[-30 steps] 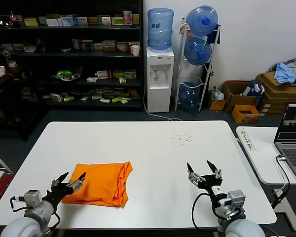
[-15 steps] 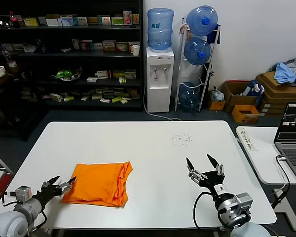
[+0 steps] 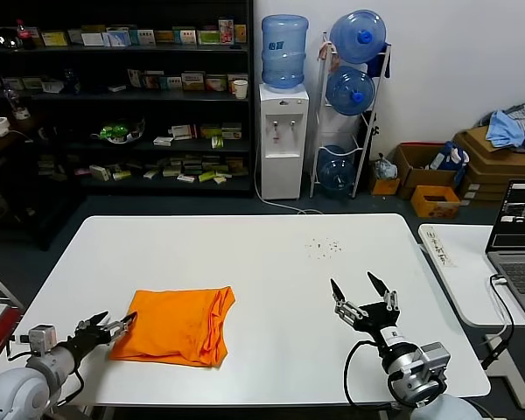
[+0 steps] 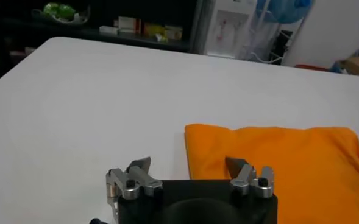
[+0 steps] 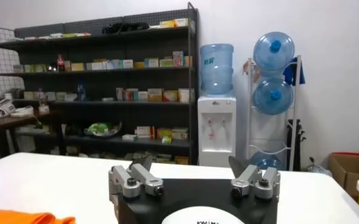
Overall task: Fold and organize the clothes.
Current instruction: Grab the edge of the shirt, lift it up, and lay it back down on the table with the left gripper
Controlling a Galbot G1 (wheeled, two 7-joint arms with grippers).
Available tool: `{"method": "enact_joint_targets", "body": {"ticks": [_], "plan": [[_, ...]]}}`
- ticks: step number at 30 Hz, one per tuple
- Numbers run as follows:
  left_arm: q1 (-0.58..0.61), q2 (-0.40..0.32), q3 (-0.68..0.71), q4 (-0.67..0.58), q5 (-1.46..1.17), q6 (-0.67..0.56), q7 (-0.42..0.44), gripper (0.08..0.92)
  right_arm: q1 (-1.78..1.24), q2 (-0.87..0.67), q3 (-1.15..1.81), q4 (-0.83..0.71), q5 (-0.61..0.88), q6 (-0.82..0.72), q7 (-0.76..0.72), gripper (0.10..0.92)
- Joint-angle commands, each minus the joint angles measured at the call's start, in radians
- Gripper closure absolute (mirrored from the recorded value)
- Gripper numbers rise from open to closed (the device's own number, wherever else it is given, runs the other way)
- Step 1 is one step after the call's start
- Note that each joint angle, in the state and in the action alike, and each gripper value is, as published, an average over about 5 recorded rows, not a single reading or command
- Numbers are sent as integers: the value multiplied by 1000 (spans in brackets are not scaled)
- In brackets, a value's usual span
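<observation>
Across the middle of the head view lay the white table (image 3: 245, 262), the largest thing in reach. Behind it stood dark shelving (image 3: 114, 96) stocked with small boxes, a water dispenser (image 3: 283, 131) with a blue bottle on top, and a rack of blue water bottles (image 3: 354, 96) beside it. Off to the robot's right sat cardboard boxes (image 3: 486, 162) with a blue-grey cloth heap (image 3: 512, 127) on them, and nearer, a side table carrying an open laptop (image 3: 518, 241).

On the table's near left part lay the orange T-shirt (image 3: 177, 325), folded into a rough rectangle and lying flat, with bare table surface all round it. The left gripper (image 3: 112, 327) sat low at the shirt's near left corner, its jaws spread; in the left wrist view one finger (image 4: 235, 165) stood over the shirt's edge (image 4: 277, 158) and the other over bare table, neither visibly pinching cloth. The right gripper (image 3: 362, 302) was well apart from the shirt, raised above the table's near right part with jaws wide and holding nothing. A cluster of small dark specks (image 3: 322, 248) marked the table farther back.
</observation>
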Motion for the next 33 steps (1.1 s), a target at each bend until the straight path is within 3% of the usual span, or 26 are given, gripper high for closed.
{"method": "enact_joint_targets", "body": {"ticks": [1, 9, 12, 33], "plan": [[-3, -1, 8, 15, -7, 7, 7, 177, 2, -1, 1, 1, -3, 1, -4, 203], [-11, -13, 25, 9, 10, 4, 2, 179, 0, -2, 4, 0, -3, 0, -2, 203], [-8, -15, 30, 7, 14, 4, 1, 225, 1, -1, 4, -1, -3, -1, -2, 203], [4, -71, 20, -54, 24, -31, -13, 830, 1, 9, 0, -7, -8, -1, -1, 203]]}}
